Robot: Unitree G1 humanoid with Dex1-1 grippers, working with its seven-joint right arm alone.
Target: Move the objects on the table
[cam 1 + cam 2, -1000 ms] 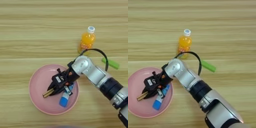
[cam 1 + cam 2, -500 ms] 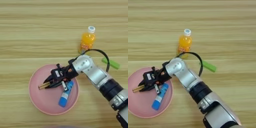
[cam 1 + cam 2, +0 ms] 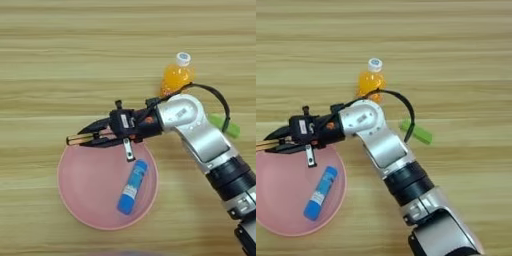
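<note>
My right gripper (image 3: 86, 139) is shut, and its thin amber tips stick out to the left past the black fingers. It hangs over the upper left rim of the round pink plate (image 3: 85, 192). The blue-and-white tube (image 3: 132, 186) lies slanted inside the plate, below and to the right of the gripper. The orange-drink bottle (image 3: 176, 77) with its white cap stands behind my silver forearm. The small green piece (image 3: 225, 125) lies on the table (image 3: 60, 60) to the right of the arm.
My forearm (image 3: 386, 150) crosses from the bottom right up to the plate's top edge, with a black cable looping beside the bottle (image 3: 371, 82) and the green piece (image 3: 417, 132). Bare wood stretches across the far side and the left.
The gripper has moved up and to the left, from the middle of the plate to above its upper left rim. The tube has stayed in the plate.
</note>
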